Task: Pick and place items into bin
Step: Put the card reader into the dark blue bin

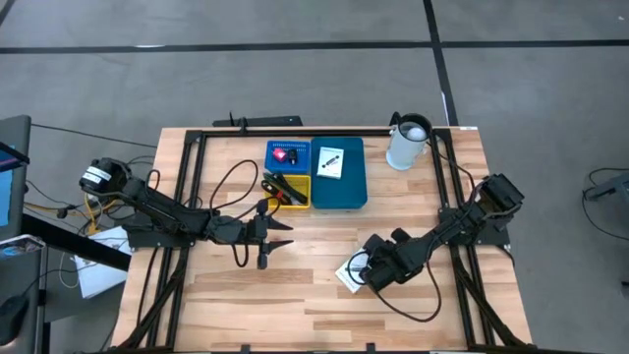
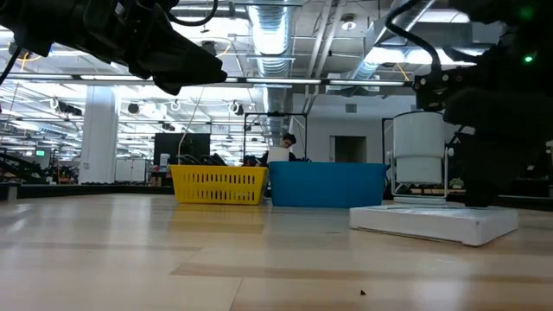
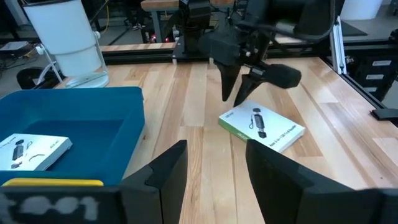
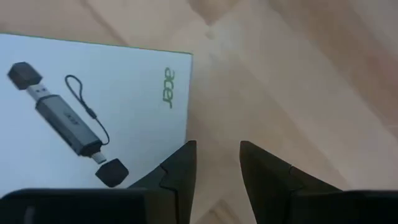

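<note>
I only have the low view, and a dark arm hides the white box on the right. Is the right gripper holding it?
Observer: No. The right gripper is open at the edge of the white box, with nothing between its fingers.
Operator: Anything in the blue bin yet?
Observer: A second white box lies inside the blue bin.
Operator: And the left gripper?
Observer: The left gripper hangs open and empty near the yellow basket.
</note>
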Controlling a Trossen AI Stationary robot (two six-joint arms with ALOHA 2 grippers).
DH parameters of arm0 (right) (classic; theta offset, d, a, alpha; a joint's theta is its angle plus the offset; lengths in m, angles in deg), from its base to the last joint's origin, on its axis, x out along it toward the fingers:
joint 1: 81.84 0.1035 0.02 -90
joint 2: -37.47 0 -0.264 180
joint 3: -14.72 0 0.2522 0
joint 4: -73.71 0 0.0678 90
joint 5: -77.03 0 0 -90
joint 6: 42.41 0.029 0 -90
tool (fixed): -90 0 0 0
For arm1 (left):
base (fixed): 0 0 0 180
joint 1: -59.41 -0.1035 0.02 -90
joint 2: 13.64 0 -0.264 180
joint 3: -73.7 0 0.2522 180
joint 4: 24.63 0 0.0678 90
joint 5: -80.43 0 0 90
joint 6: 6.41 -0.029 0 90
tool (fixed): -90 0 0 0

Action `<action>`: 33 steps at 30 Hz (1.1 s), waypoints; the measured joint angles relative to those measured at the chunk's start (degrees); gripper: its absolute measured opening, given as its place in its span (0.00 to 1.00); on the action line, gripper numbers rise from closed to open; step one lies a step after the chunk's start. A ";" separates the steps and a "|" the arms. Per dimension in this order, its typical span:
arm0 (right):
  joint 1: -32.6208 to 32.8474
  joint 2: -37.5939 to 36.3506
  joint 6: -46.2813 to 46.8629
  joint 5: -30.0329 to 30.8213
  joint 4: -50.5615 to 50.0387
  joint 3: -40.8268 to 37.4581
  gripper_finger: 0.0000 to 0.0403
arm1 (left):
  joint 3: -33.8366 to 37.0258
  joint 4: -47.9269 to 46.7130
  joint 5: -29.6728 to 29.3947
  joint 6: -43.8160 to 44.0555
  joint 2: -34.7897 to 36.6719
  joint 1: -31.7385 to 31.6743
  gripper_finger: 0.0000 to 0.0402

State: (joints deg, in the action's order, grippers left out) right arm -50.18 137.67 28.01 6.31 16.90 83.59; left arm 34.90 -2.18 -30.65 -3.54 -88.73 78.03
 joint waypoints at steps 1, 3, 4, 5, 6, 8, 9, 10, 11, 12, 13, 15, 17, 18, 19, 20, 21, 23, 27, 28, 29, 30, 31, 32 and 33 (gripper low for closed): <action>0.22 0.00 0.02 0.01 0.88 0.00 0.29 | -0.02 -0.37 0.42 0.00 0.00 -0.02 0.38; 0.63 0.00 0.02 -0.08 2.53 0.00 0.29 | -0.02 -1.81 2.79 -0.11 0.00 -0.02 0.38; 0.87 0.00 0.03 -0.14 3.40 -0.01 0.29 | -0.02 -2.48 4.28 -0.54 -0.01 -0.02 0.38; 1.07 0.00 0.04 -0.12 4.30 0.00 0.29 | -0.02 -2.84 5.38 -1.03 -0.02 -0.02 0.38; 1.24 0.00 0.04 -0.12 5.04 -0.01 0.29 | -0.02 -3.02 6.45 -1.48 -0.02 -0.02 0.38; 1.57 0.00 0.04 -0.07 6.18 0.00 0.29 | -0.02 -3.83 8.20 -1.74 -0.02 -0.02 0.38; 1.69 0.00 0.06 -0.01 6.67 0.00 0.29 | -0.02 -4.88 9.67 -1.28 -0.02 -0.02 0.38; 1.72 0.00 0.07 -0.01 7.02 0.00 0.29 | -0.02 -6.15 11.59 -0.72 -0.02 -0.04 0.38; 1.72 0.00 0.06 -0.01 7.30 -0.02 0.29 | -0.02 -7.21 13.77 -0.37 -0.15 0.06 0.38; 1.72 0.00 0.06 0.01 7.58 0.00 0.29 | -0.02 -7.07 15.97 0.05 -0.94 0.32 0.38; 1.70 0.00 0.06 0.07 7.91 0.00 0.29 | -0.07 -6.54 17.97 0.64 -2.06 0.75 0.38; 1.70 0.00 0.06 0.11 7.99 0.00 0.29 | -0.02 -4.13 20.47 1.21 -5.00 2.07 0.38; 1.70 0.00 0.05 0.14 7.92 0.00 0.29 | -0.12 0.70 21.61 1.33 -9.59 3.59 0.38; 1.70 0.00 0.02 0.16 7.90 -0.01 0.29 | -0.13 2.56 21.85 1.36 -12.07 4.37 0.38; 1.70 0.00 0.02 0.14 7.87 0.00 0.29 | -0.25 4.24 21.88 1.39 -14.68 5.00 0.38; 1.70 0.00 0.04 0.14 7.76 0.00 0.29 | -0.72 5.46 21.92 1.62 -17.34 5.57 0.38; 1.70 0.00 0.02 0.14 7.72 0.00 0.29 | -1.25 6.80 21.90 2.11 -19.89 5.93 0.38; 1.70 0.00 0.02 0.12 7.74 -0.01 0.29 | -2.81 8.31 21.60 3.04 -24.70 6.30 0.38; 1.70 0.00 0.02 0.10 7.74 -0.01 0.29 | -6.99 8.44 17.37 4.99 -33.05 6.34 0.38; 1.70 0.00 0.02 0.09 7.76 0.00 0.29 | -8.53 8.78 16.73 5.05 -34.50 6.34 0.38; 1.70 0.00 0.03 0.10 7.83 0.00 0.29 | -9.90 9.14 15.82 5.03 -35.90 6.34 0.38; 1.70 0.00 0.04 0.10 7.94 0.00 0.29 | -11.14 9.25 14.98 5.01 -37.10 6.38 0.38; 1.70 0.00 0.04 0.10 8.00 -0.02 0.29 | -12.48 9.25 14.39 4.98 -38.13 6.38 0.38; 1.70 0.00 0.04 0.07 8.15 0.00 0.29 | -13.59 9.05 14.16 4.96 -38.81 6.36 0.38; 1.70 0.00 0.04 0.07 8.41 -0.01 0.29 | -14.58 8.83 13.89 4.95 -39.39 6.36 0.38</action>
State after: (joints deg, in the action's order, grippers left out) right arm -48.47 137.67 28.05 6.38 25.31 83.58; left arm 20.31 6.65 -16.76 1.41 -128.12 84.39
